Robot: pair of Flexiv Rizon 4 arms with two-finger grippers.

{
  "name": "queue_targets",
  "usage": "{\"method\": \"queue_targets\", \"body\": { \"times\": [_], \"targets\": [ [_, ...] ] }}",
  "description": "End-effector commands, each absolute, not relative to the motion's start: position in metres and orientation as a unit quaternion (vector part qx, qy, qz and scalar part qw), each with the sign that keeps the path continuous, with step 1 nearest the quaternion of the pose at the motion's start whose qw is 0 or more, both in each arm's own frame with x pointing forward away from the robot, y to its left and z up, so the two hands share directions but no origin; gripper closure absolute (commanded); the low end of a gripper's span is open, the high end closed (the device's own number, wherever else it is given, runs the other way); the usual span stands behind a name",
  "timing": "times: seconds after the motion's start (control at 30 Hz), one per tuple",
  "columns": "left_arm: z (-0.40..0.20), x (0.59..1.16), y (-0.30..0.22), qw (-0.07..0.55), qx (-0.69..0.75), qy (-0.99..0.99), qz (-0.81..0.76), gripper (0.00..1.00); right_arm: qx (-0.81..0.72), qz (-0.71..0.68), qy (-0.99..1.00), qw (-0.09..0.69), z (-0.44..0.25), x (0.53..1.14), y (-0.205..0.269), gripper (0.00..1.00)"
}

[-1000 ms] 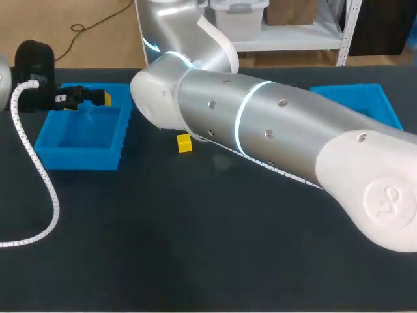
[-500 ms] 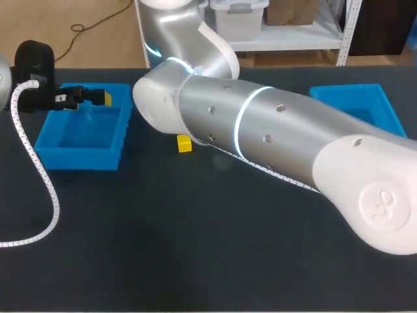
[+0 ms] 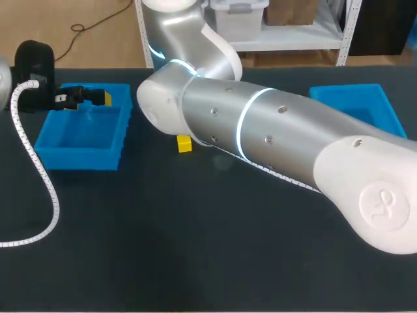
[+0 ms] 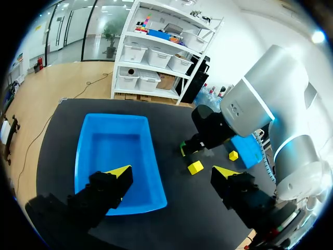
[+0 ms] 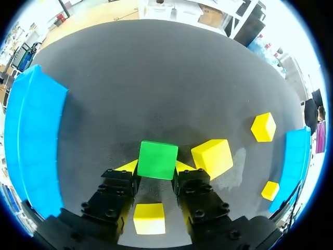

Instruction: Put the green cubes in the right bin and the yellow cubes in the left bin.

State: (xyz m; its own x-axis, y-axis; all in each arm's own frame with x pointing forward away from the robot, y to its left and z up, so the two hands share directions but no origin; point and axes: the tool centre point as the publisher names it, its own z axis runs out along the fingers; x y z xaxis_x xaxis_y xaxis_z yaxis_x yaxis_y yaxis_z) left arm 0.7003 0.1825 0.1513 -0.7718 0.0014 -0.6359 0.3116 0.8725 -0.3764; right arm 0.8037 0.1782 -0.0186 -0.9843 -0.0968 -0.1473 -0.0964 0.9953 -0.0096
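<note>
A green cube [image 5: 157, 160] sits between the yellow tips of my right gripper [image 5: 156, 167], and both fingers press its sides. Loose yellow cubes lie around it: one [image 5: 212, 158] beside the right finger, one [image 5: 149, 219] under the gripper, two [image 5: 264, 126] further off. In the head view my right arm hides its gripper; only one yellow cube [image 3: 184, 143] shows. My left gripper [image 3: 98, 98] hangs open and empty over the left bin [image 3: 81, 134]. The left wrist view shows that bin [image 4: 117, 156] below the open left gripper [image 4: 171, 172], and my right gripper [image 4: 208, 133] with the green cube [image 4: 183, 148].
The right bin [image 3: 355, 104] stands at the far right of the table, with a yellow cube [image 5: 270, 190] close to it. My right arm [image 3: 273, 137] stretches across the middle of the table. A white coiled cable [image 3: 39, 176] hangs from my left arm.
My right arm has shifted slightly in the head view. The left arm and the visible yellow cube have stayed put.
</note>
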Motion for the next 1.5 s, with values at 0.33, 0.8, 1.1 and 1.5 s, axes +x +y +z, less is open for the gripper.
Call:
{"method": "queue_targets", "body": {
  "times": [0.33,0.8,1.1,1.5],
  "targets": [
    [0.150,0.700,0.185,0.329,0.088,0.908,-0.243,0.00,-0.103,0.003,0.978,0.184,0.052,0.795,0.136,1.00],
    [0.150,0.700,0.185,0.329,0.088,0.908,-0.243,0.00,0.017,0.021,0.953,0.302,0.159,0.815,-0.015,1.00],
    [0.150,0.700,0.185,0.329,0.088,0.908,-0.243,0.00,0.162,0.010,0.942,0.294,0.160,0.792,-0.147,1.00],
    [0.150,0.700,0.185,0.329,0.088,0.908,-0.243,0.00,0.284,0.017,0.932,0.226,0.104,0.753,-0.228,1.00]
  ]
}}
